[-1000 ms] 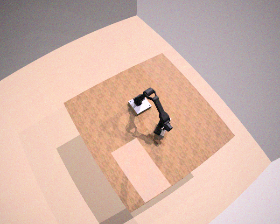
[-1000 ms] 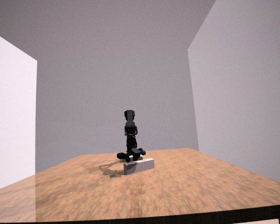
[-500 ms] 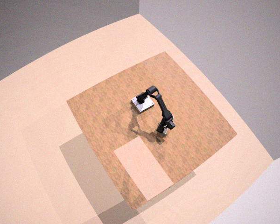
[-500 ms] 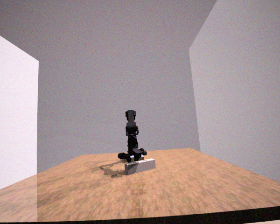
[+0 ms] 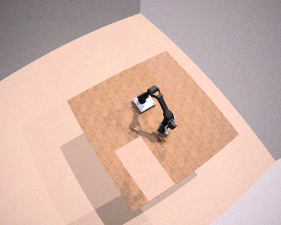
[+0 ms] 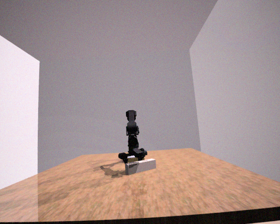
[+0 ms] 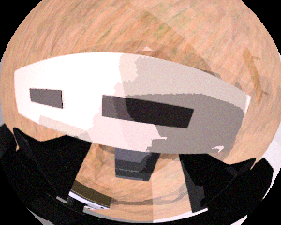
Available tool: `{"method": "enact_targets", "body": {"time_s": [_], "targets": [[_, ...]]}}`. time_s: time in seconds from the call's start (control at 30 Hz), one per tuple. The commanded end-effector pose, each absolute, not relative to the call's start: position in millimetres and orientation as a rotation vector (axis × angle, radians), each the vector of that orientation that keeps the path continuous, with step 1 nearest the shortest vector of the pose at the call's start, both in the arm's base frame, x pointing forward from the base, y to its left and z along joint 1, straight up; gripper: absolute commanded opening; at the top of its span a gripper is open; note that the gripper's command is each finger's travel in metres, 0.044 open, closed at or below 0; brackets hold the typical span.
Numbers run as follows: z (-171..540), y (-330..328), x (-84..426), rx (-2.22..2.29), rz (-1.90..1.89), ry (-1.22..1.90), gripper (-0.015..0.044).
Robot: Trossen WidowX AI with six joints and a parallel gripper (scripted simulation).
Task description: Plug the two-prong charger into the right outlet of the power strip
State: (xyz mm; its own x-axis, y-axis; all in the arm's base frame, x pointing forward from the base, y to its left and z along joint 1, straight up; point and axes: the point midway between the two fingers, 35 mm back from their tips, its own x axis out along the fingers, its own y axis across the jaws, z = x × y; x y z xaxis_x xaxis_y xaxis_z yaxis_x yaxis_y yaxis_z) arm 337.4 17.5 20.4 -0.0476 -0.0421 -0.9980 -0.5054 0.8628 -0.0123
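The gripper (image 5: pixel 165 131) (image 6: pixel 133 157) (image 7: pixel 137 139), opened wide and holding nothing, straddles the charger (image 7: pixel 135 164) beside the power strip (image 6: pixel 142 166) (image 7: pixel 80 77); grip its presumably light, rigid body by opposite sides (prongs hidden from view)

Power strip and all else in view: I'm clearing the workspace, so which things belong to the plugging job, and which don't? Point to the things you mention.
Job:
- power strip (image 5: pixel 166 131) (image 6: pixel 142 166) (image 7: pixel 75 80)
- dark charger (image 7: pixel 135 164)
- gripper (image 7: pixel 137 139), open

Not needed:
- pale rectangle (image 5: pixel 145 168)
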Motion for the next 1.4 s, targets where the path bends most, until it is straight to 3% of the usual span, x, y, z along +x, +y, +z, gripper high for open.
{"method": "enact_targets", "body": {"time_s": [0.0, 1.37], "targets": [[19.7, 17.0, 336.5, -0.441, 0.396, 1.587, 0.044], [19.4, 11.3, 326.7, -0.441, 0.397, 1.561, 0.044]]}}
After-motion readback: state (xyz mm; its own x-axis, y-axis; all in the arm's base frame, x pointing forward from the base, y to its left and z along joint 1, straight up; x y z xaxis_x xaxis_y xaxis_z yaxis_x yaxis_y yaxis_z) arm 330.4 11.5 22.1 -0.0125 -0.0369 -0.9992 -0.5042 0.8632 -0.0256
